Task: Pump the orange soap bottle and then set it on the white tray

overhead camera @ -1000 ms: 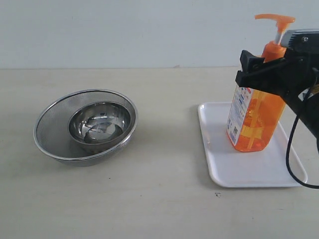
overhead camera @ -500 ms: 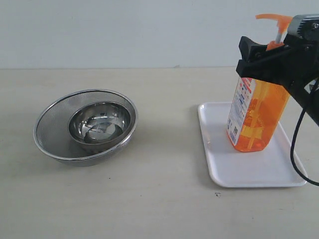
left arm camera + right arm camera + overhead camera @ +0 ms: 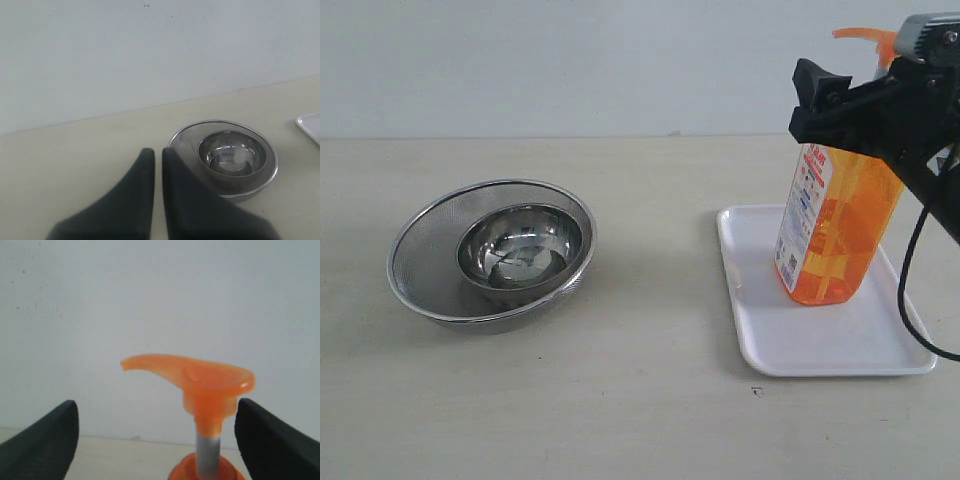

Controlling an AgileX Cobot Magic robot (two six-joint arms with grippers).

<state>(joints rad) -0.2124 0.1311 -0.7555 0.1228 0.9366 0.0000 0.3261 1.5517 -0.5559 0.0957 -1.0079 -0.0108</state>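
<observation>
**Right arm after release.** The right gripper (image 3: 840, 100), black, has risen over the last second from the shoulder of the tall translucent orange soap bottle (image 3: 835, 240) to the level of its pump. The bottle has not moved. It stands upright on the glossy white rectangular tray (image 3: 820, 345), towards the tray's far side, at the right of the beige desk (image 3: 650, 400).

In the right wrist view the fingers (image 3: 45, 440) are spread wide on either side of the grey stem. They touch neither the stem nor the orange pump head (image 3: 200, 377) and hold nothing.

The bottle's white-and-red label faces left; its print is too small to read.

At the left of the desk, well apart from the tray, a round steel bowl (image 3: 520, 245) sits inside a wire-mesh strainer (image 3: 430, 230). Only reflections show in the bowl.

The left gripper (image 3: 157, 152) hangs above the desk near the strainer, its fingers drawn together to a thin slit, gripping nothing.
</observation>
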